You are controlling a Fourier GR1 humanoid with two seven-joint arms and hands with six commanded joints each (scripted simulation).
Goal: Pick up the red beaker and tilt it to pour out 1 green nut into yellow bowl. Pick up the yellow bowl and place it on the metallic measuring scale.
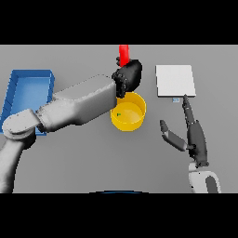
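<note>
Red beaker (123, 55) clasped in left hand (128, 76) above yellow bowl (128, 111) (green nut (119, 114) inside); right hand (189, 132) spread near scale (175, 80)

Setting reads as a lab bench. Plain grey table (83, 167) carrying measuring gear: a red beaker (123, 54), a flat metallic measuring scale (175, 80) with a small display at its near edge, a blue bin (28, 90), a yellow bowl (132, 116).
</note>
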